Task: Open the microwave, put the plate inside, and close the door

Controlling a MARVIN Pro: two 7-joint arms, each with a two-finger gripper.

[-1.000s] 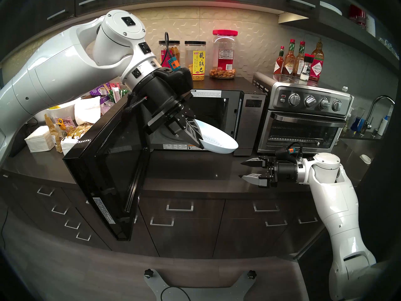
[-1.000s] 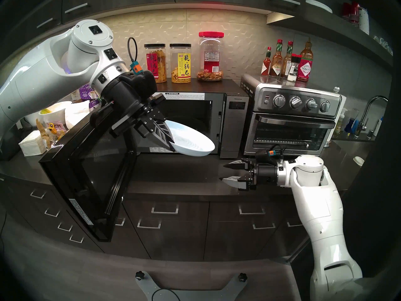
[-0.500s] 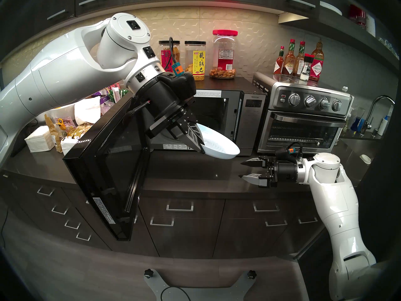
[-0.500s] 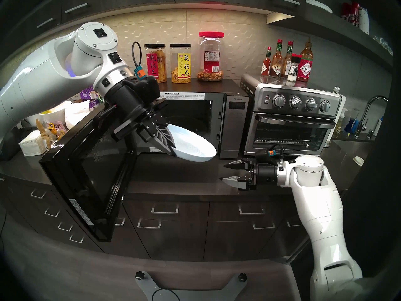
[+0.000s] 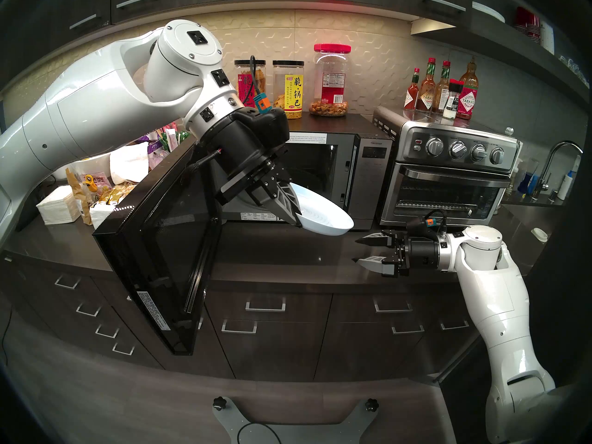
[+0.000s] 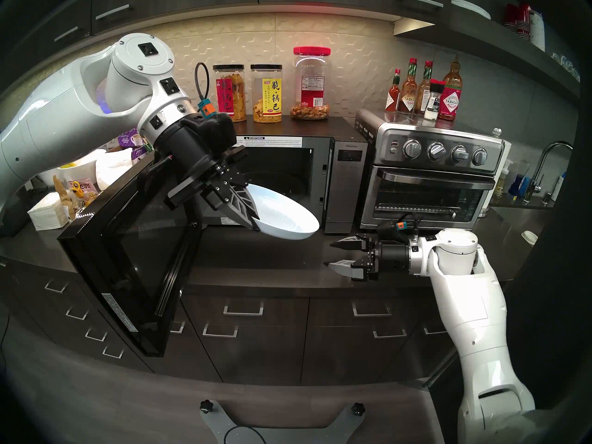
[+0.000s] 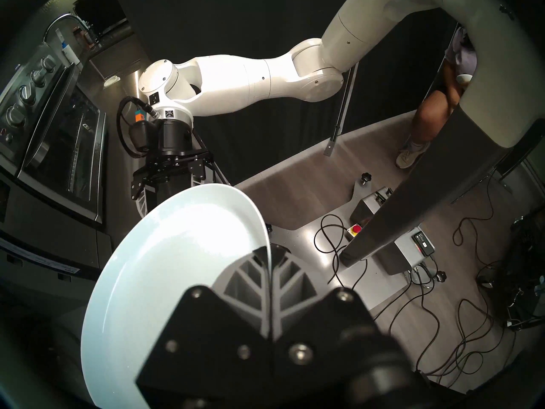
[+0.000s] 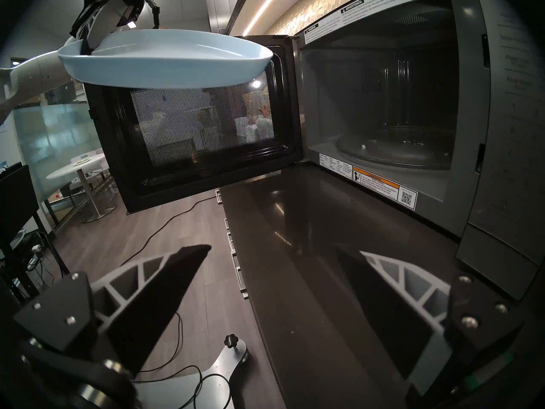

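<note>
The black microwave (image 5: 374, 167) stands on the counter with its door (image 5: 166, 241) swung wide open to the left, and its cavity (image 8: 383, 104) holds only the glass turntable. My left gripper (image 5: 296, 221) is shut on the rim of the pale blue-white plate (image 5: 325, 217). The plate hangs tilted in the air just in front of the cavity's lower edge, outside it. In the left wrist view both fingers pinch the plate's (image 7: 182, 266) edge. My right gripper (image 5: 355, 250) hovers open and empty over the counter, to the right of and below the plate (image 8: 165, 60).
A steel toaster oven (image 5: 448, 177) stands right of the microwave, with sauce bottles (image 5: 442, 91) on top. Jars (image 5: 330, 78) sit on the microwave. Snack packets and napkins (image 5: 57, 206) crowd the left counter behind the door. A sink faucet (image 5: 559, 158) is at far right.
My left arm carried the plate slightly right and down during the first half second, then held almost still. The right arm and the door have not moved.
</note>
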